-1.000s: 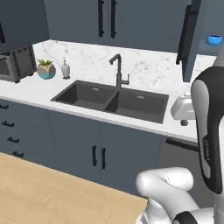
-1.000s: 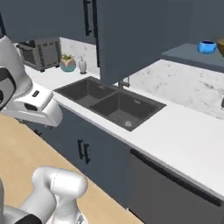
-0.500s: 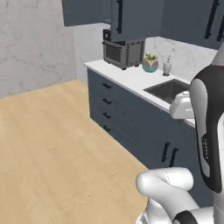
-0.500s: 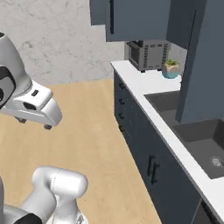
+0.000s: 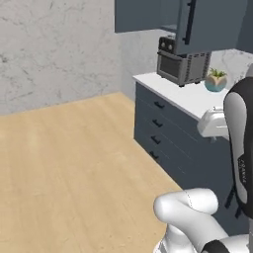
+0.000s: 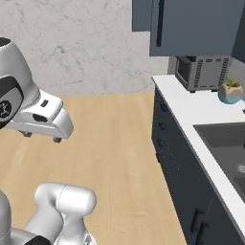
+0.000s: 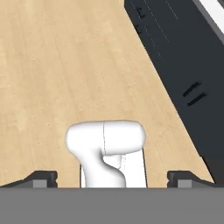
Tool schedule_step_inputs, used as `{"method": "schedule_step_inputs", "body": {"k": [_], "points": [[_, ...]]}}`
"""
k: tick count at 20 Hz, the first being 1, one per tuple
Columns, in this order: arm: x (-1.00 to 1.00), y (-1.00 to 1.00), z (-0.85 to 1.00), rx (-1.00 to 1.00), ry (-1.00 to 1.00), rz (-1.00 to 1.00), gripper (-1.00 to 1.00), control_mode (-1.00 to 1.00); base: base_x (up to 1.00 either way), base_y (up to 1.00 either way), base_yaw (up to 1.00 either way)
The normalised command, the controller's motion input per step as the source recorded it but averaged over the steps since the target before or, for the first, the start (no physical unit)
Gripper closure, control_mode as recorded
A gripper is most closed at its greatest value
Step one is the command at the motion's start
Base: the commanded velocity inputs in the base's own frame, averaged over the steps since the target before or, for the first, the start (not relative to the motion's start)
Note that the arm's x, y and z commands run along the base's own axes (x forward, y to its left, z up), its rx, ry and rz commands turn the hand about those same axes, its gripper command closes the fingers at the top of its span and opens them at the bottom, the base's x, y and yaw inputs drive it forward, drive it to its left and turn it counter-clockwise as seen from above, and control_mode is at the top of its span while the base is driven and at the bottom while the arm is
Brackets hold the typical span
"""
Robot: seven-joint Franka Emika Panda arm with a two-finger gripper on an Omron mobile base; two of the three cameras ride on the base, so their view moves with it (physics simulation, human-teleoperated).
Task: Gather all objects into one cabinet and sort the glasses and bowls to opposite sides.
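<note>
Over wood floor (image 7: 65, 65), gripper (image 7: 112, 177) fingers wide apart, nothing btwn, wall cabinet (image 6: 201, 24) well away up high.

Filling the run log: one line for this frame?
phase: base in transit | gripper: open, empty, over wood floor | ahead: toaster oven, potted plant on counter | task objects: none seen

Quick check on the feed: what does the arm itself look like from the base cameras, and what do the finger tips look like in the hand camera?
The arm is glossy white with rounded, tube-like links and dark grey to black bands at the joints. In the right base view the hand is a white, boxy block with small dark details. In the hand view the gripper shows two small, dark grey, blocky finger tips. No cables are visible.
</note>
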Motion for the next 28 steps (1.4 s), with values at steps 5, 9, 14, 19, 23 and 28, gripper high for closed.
{"method": "schedule_step_inputs", "body": {"k": [5, 9, 14, 19, 23, 28], "points": [[0.00, 0.00, 0.00, 0.00, 0.00, 0.00, -1.00, 1.00, 1.00, 0.61, 0.00], [0.00, 0.00, 0.00, 0.00, 0.00, 0.00, -1.00, 1.00, 1.00, 0.87, -0.01], [0.00, 0.00, 0.00, 0.00, 0.00, 0.00, -1.00, 1.00, 0.74, 0.95, -0.31], [0.00, 0.00, 0.00, 0.00, 0.00, 0.00, -1.00, 1.00, 0.78, 0.78, -0.55], [0.00, 0.00, 0.00, 0.00, 0.00, 0.00, -1.00, 1.00, 0.84, 0.70, -0.58], [0.00, 0.00, 0.00, 0.00, 0.00, 0.00, -1.00, 1.00, 0.83, 0.57, -0.57]]}}
